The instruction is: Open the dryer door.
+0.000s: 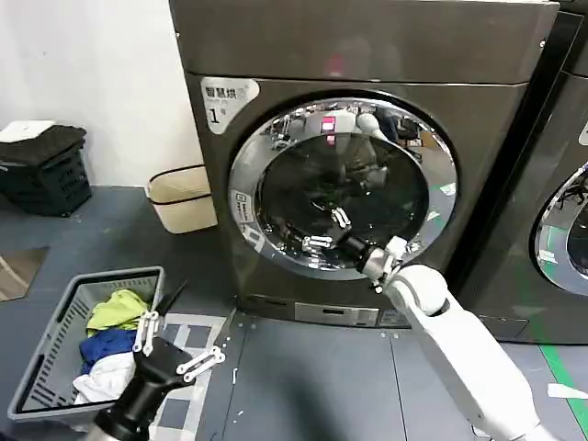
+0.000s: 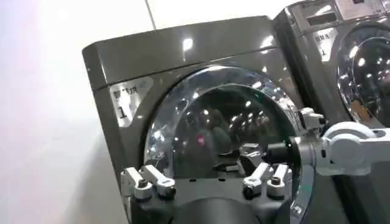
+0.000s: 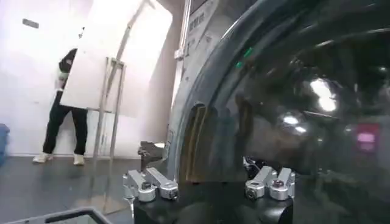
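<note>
The grey-brown front-loading machine labelled "1" (image 1: 367,55) stood on the grey floor (image 1: 303,386), beside a darker neighbouring machine (image 1: 551,184). The dryer door (image 1: 276,138), a large round porthole with a wide shiny chrome ring around dark tinted glass, occupied the front panel of machine "1". In the head view the ring appeared seated flush against the panel, so the door was judged closed; the opening step remained to be done. The glass was highly reflective and showed ceiling lights and room reflections.

The right end effector (image 1: 329,230) was extended to the lower centre of the glass, close to or touching it, with its fingers spread and released, grasping nothing. In the right wrist view the right end effector (image 3: 210,184) faced the dark glass at close range.

The left end effector (image 1: 179,349) was parked low near the grey plastic laundry basket (image 1: 55,322), fingers open and empty.
</note>
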Robot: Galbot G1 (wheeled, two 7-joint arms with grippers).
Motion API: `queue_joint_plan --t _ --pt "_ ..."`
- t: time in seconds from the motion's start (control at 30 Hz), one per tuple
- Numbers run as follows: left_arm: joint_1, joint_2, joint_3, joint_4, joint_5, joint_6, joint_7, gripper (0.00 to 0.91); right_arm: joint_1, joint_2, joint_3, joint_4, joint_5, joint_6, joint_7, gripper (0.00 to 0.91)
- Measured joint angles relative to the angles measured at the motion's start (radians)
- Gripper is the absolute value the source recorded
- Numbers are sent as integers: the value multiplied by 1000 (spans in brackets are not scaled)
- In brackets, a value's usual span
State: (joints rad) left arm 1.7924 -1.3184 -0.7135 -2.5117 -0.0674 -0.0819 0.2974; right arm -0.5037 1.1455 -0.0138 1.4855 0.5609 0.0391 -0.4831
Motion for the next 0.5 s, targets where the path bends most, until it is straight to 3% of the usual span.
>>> queue_joint_plan --t 0.5 --pt "6 -8 -8 -3 0 -2 1 907 55 63 -42 -66 -9 -1 4 907"
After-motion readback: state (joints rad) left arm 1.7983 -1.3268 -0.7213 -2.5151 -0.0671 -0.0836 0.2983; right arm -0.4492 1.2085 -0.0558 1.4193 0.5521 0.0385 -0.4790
